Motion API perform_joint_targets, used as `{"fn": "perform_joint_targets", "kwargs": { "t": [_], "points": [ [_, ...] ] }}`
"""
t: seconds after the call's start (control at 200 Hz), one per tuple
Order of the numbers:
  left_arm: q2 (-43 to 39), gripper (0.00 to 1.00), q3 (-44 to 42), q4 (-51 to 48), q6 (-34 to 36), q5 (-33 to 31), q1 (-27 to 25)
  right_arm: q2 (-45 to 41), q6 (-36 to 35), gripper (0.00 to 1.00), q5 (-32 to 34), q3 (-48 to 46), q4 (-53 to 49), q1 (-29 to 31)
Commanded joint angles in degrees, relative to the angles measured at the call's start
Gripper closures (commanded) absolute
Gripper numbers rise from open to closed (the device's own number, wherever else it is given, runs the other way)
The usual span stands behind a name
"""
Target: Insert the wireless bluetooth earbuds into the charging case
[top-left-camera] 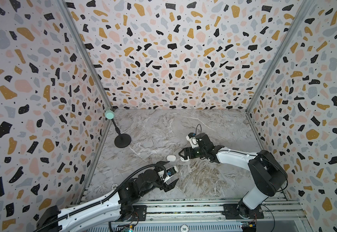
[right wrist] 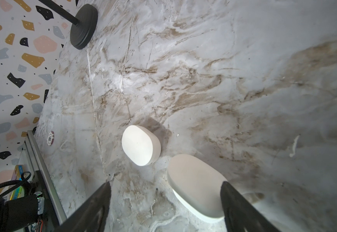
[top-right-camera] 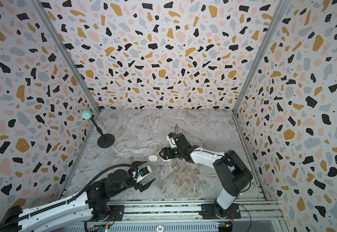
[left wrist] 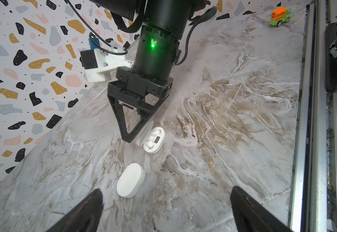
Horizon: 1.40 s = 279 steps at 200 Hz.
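Well off table (top-left-camera: 163,128) edges, open case (left wrist: 154,140) perhaps touching right tool (right wrist: 165,184)

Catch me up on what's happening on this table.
Two robot arms are working over two white charging cases on the marble table. The right gripper, jaws open, is down at the raised lid of the open case, which has two earbuds seated in it. The closed case lies just beside it, untouched. The left gripper hangs back with jaws wide open, holding nothing. No loose earbuds are visible.
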Motion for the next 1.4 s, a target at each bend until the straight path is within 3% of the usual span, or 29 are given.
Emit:
{"fn": "perform_joint_targets", "kwargs": {
  "t": [0.0,0.486,0.661,0.776,0.941,1.086,1.171,1.256,1.392],
  "points": [
    [-0.04,0.0,1.7,0.75,-0.77,-0.29,0.33,-3.05,0.51,0.15,0.08,-0.68,1.03,0.5],
    [-0.35,0.0,1.93,1.51,-2.35,-2.63,0.33,-10.32,-1.7,0.13,4.46,0.17,-3.69,-0.1],
    [-2.22,0.0,2.26,5.36,-11.67,-18.63,2.35,-17.49,-4.56,0.09,11.68,1.66,-7.8,-2.99],
    [-2.66,0.0,2.69,7.05,-23.79,-32.15,6.14,-22.85,-6.02,0.07,15.43,1.37,-9.1,-6.16],
    [1.5,0.0,7.39,2.02,-35.24,-42.14,12.94,-30.28,-11.65,0.01,25.07,-4.47,-4.02,-8.54],
    [4.68,0.0,10.28,0.02,-39.75,-42.25,17.18,-32.72,-13.93,0.01,34.21,-9.23,0.77,-11.75],
    [5.29,0.0,8.15,3.65,-40.06,-44.52,17.7,-32.03,-15.21,0.01,38.62,-11.96,3.52,-14.86],
    [5.78,0.0,5.13,10.2,-36.46,-45.1,19.95,-30.2,-14.38,0.01,40.39,-13.48,4.64,-19.28],
    [7.76,0.0,3.25,16.36,-33.11,-40.94,26.08,-29.89,-13.73,0.01,42.91,-17.62,10.54,-24.77]
  ]
}}
